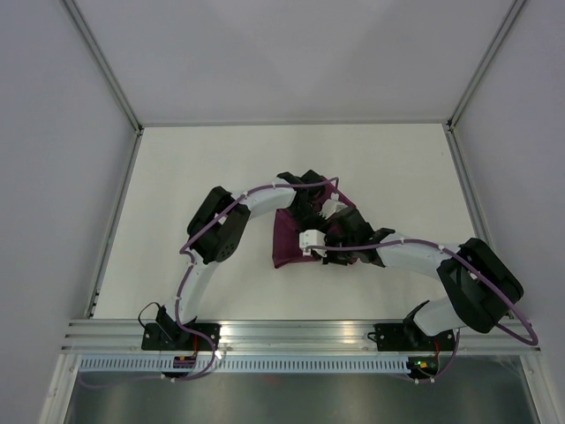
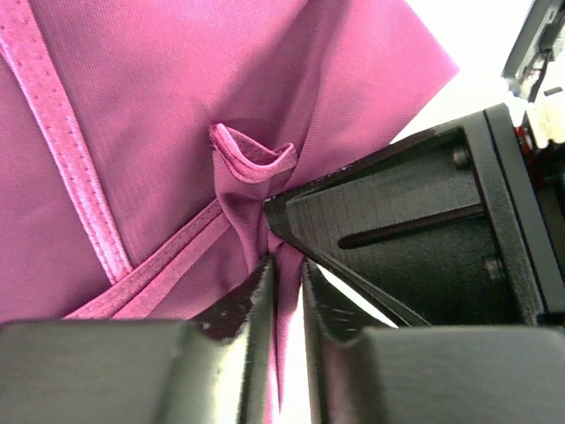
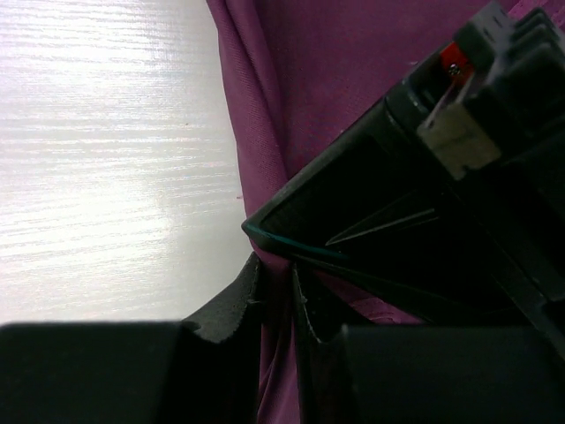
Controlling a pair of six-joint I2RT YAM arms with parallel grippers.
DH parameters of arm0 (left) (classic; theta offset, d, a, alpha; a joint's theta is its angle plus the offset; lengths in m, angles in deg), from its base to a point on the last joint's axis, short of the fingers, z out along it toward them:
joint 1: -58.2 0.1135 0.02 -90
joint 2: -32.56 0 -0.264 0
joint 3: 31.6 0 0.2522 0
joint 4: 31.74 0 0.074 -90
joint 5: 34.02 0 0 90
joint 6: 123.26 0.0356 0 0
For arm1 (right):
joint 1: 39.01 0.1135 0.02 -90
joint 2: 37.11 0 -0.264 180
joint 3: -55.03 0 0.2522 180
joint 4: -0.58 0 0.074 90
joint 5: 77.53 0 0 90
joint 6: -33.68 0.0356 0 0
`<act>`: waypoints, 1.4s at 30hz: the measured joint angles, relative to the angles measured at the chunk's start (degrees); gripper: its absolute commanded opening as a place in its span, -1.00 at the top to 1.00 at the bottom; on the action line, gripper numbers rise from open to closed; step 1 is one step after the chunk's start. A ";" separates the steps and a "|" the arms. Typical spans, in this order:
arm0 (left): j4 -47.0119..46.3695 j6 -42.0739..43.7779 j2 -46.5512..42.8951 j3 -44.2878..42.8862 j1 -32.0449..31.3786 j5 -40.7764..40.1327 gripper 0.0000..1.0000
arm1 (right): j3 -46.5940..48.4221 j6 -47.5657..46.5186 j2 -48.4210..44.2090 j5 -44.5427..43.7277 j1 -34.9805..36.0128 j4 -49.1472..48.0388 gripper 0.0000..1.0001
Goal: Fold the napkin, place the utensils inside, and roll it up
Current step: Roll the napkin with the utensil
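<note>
The plum-purple napkin lies bunched at the middle of the table, mostly under both grippers. My left gripper is shut on a pinched fold of the napkin, with cloth between its fingertips. My right gripper is shut on another fold of the napkin, right beside the left gripper; the two heads nearly touch. A hemmed edge crosses the left wrist view. No utensils show in any view.
The white table is walled by a metal frame on the left, right and back. Purple cables loop along both arms.
</note>
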 measured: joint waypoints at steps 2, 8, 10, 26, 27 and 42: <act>0.33 -0.02 0.00 0.00 0.24 0.70 0.35 | 0.00 -0.46 0.02 0.00 0.00 0.00 0.85; 0.57 -0.37 0.00 0.00 1.92 3.61 0.26 | 0.98 -1.51 0.76 0.79 -0.31 1.25 0.96; 0.07 -0.90 0.00 0.00 2.69 4.37 0.27 | 1.90 -2.03 1.42 1.79 -0.87 2.34 0.96; -32.74 -26.34 -15.34 20.55 15.45 0.70 0.35 | 20.37 -10.84 17.14 18.73 -11.06 26.60 0.99; -38.25 -28.70 -18.23 24.57 16.20 -1.29 0.35 | 22.27 -11.76 18.82 19.82 -11.69 29.18 0.99; -85.85 -28.89 -43.67 59.28 6.80 -29.16 0.09 | 43.67 -18.80 40.87 29.53 -16.26 61.48 0.99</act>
